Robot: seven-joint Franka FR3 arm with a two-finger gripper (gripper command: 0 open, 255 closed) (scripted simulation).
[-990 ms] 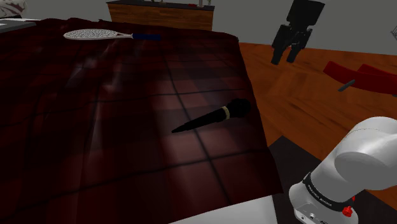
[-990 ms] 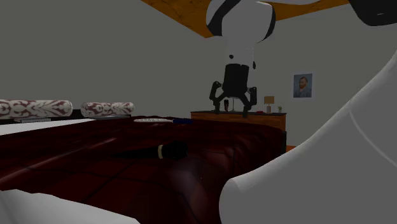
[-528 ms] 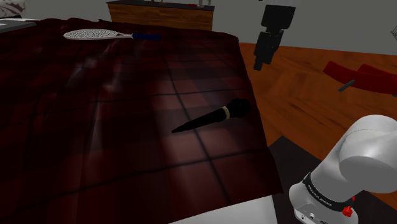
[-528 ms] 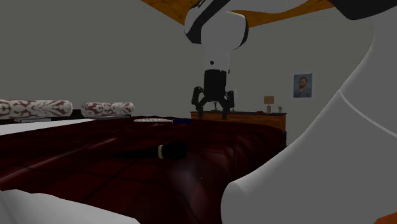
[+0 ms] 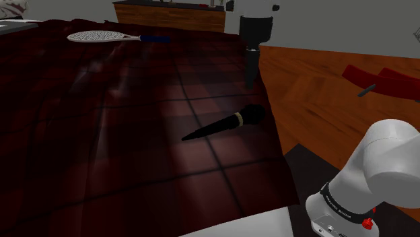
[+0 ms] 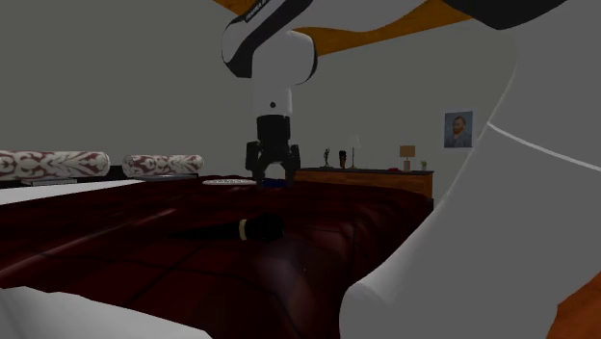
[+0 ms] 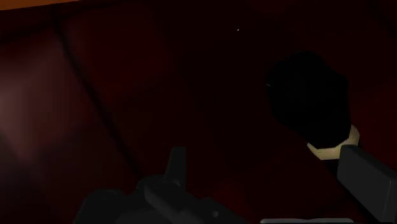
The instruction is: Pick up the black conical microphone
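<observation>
- Dark-red checked bedspread (image 5: 101, 134) is the work surface. It is soft and rumpled, which is likely why the microphone lies flat on its side and not upright.
- White arm (image 5: 387, 158) rises from the stand at the shoulder view's lower right and reaches over the cover's edge, so the hand can come down from above.
- Racket (image 5: 108, 36) lies at the far end of the cover, well apart from the work and out of the way.
- Black gripper (image 5: 250, 82) hangs pointing straight down above the cover, near the microphone's thick end but clear of it. Its fingers stand apart with nothing between them, ready, I judge, to straddle the body.
- Black conical microphone (image 5: 225, 124) lies near the bed's edge on the shoulder view's right. Its rounded head points toward that edge and the body tapers to a point toward the left.
- Pale band (image 7: 331, 147) rings the body just behind the head. In the wrist view it sits beside one finger, not between the two, so the hand probably needs to shift across before closing.
</observation>
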